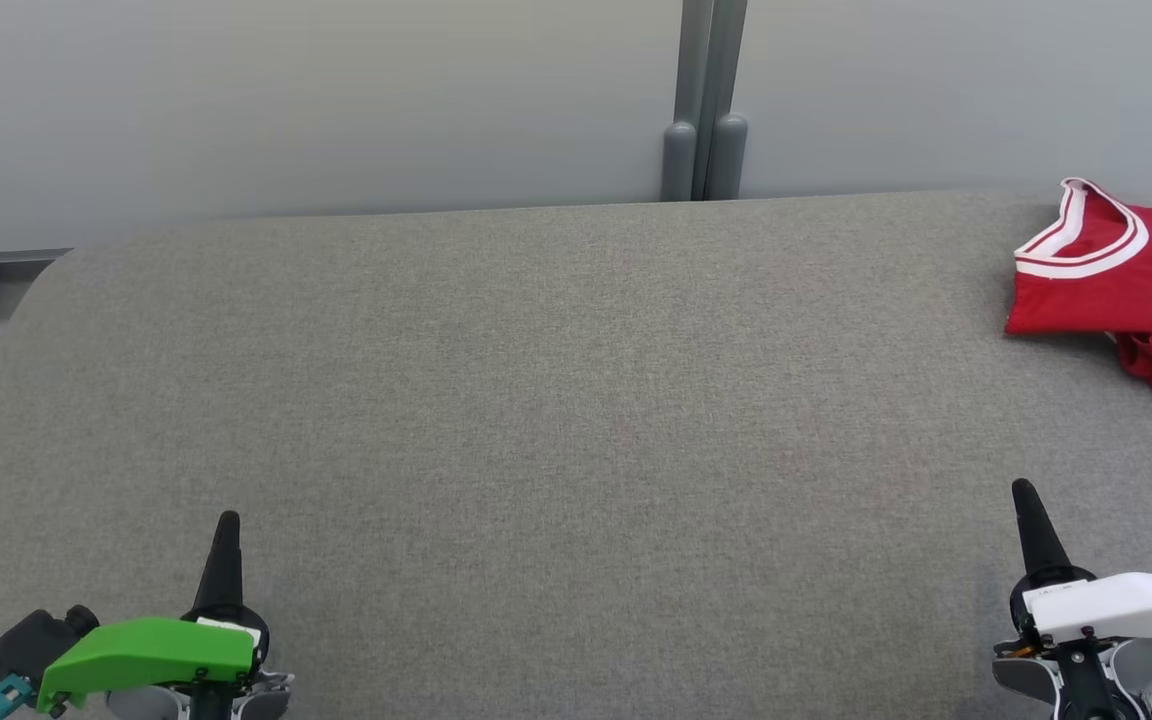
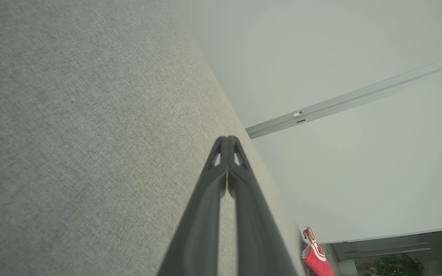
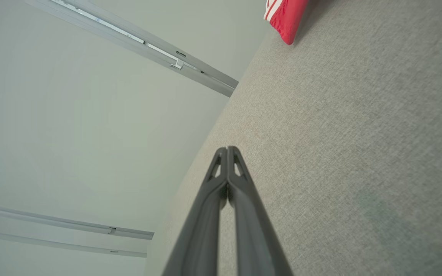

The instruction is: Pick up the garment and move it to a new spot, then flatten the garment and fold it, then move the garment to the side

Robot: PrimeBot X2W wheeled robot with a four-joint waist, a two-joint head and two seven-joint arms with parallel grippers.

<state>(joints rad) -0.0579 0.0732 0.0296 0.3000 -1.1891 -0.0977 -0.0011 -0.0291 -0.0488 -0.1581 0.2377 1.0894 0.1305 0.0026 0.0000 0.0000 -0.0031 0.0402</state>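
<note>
Grey fabric table (image 1: 536, 400), red garment (image 1: 1106, 270) far right, left tool (image 1: 226, 525) and right tool (image 1: 1025, 495) closed, empty

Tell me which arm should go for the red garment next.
Right. The red garment lies at the far right edge of the table, ahead of the right gripper; the left gripper sits at the opposite side. Both are shut, so the right would probably need to open first.
</note>
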